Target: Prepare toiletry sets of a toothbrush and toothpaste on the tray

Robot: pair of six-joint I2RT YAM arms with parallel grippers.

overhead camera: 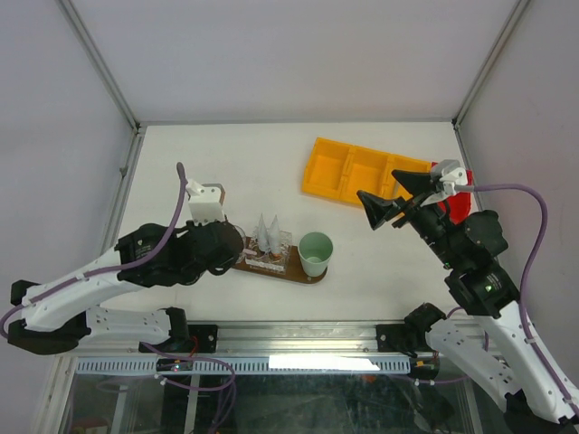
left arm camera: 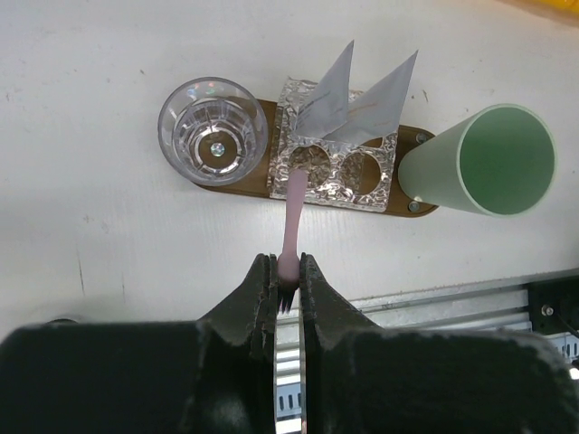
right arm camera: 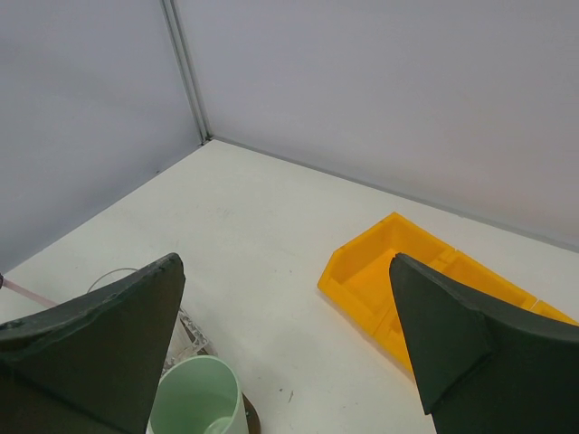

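The left gripper [left arm camera: 288, 271] is pinching a pink toothbrush [left arm camera: 293, 212] by its bristle end. Its handle is pointing straight ahead, tip at the near edge of the foil holder [left arm camera: 339, 172] on the tray [left arm camera: 269, 172], beside two tubes [left arm camera: 362, 95]. The right gripper [right arm camera: 285, 267] is hanging wide open and empty, well apart by the bin [right arm camera: 407, 271].

My left arm [overhead camera: 81, 285] and right arm [overhead camera: 543, 371] are white with black joints. I see a thin purple cable [overhead camera: 184, 181] loop along each. My left claw [left arm camera: 286, 269] has slim black fingers [left arm camera: 253, 303]. My right claw [right arm camera: 285, 271] has wide, pointed black fingers [right arm camera: 99, 344] like triangles.
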